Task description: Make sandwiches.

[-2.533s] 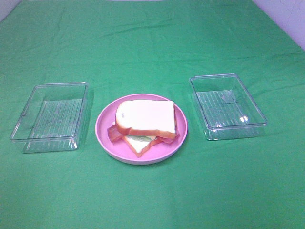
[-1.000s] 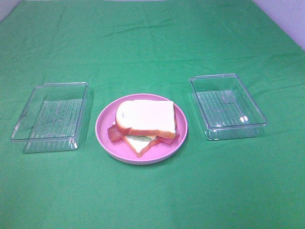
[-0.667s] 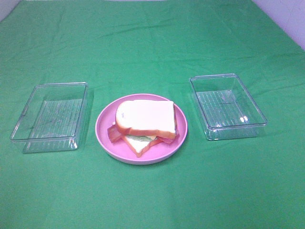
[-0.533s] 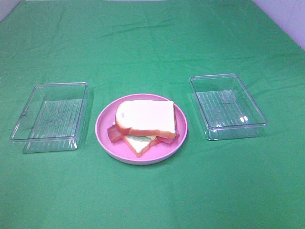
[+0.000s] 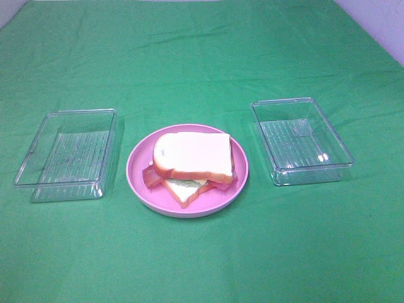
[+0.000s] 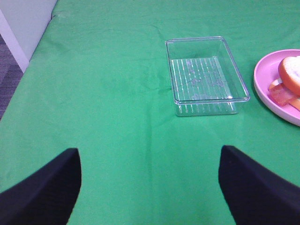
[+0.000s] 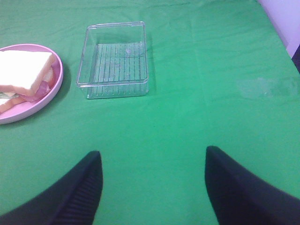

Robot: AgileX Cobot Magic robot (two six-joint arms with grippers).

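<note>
Right, counting up: one sandwich (image 5: 192, 163) stacked at centre frame on one pink plate (image 5: 138, 165), flanked by two clear trays, one at left (image 5: 66, 153), one at right (image 5: 302, 139), all on one green cloth (image 5: 202, 57). Neither arm visible from the high camera. On the wrist views, left gripper (image 6: 149, 185) hanging over bare cloth, fingers spread wide; right gripper (image 7: 152, 187) likewise parted, clamped on nothing.
</note>
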